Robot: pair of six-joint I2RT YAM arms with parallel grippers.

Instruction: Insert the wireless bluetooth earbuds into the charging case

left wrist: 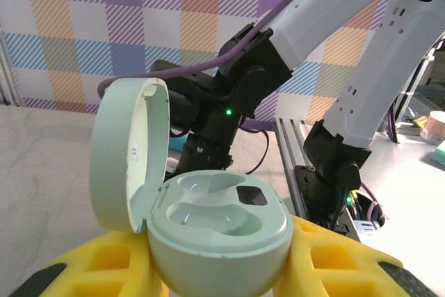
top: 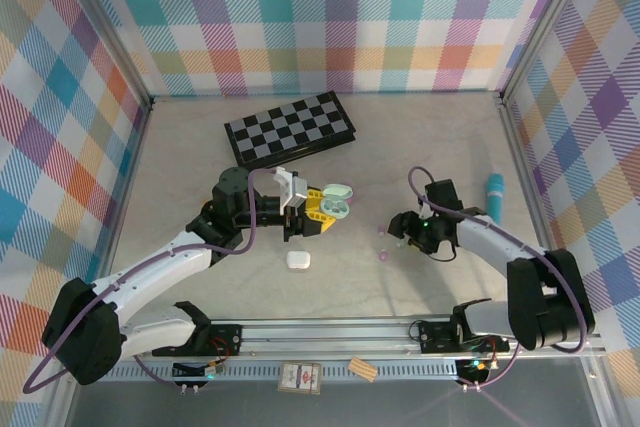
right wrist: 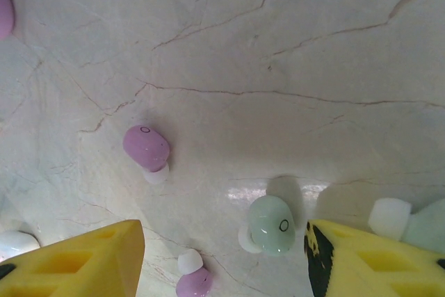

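Observation:
My left gripper [top: 325, 209] is shut on a mint-green charging case [left wrist: 219, 231], its yellow fingers [left wrist: 83, 266] pressing both sides. The lid [left wrist: 128, 151] stands open and both sockets are empty. My right gripper [right wrist: 222, 269] hangs open just above the table. A mint-green earbud [right wrist: 272, 224] lies between its yellow fingers, close to the right finger [right wrist: 375, 262]. Two lilac earbuds [right wrist: 146, 147] [right wrist: 193, 282] lie nearer the left finger. A second mint earbud [right wrist: 410, 224] rests outside the right finger, and a white earbud [right wrist: 14, 241] peeks in at the left edge.
A closed white case [top: 297, 259] sits on the table in front of the left gripper. A chessboard [top: 290, 127] lies at the back and a teal cylinder [top: 494, 195] at the right. A lilac shape [right wrist: 3, 5] touches the upper left edge of the right wrist view.

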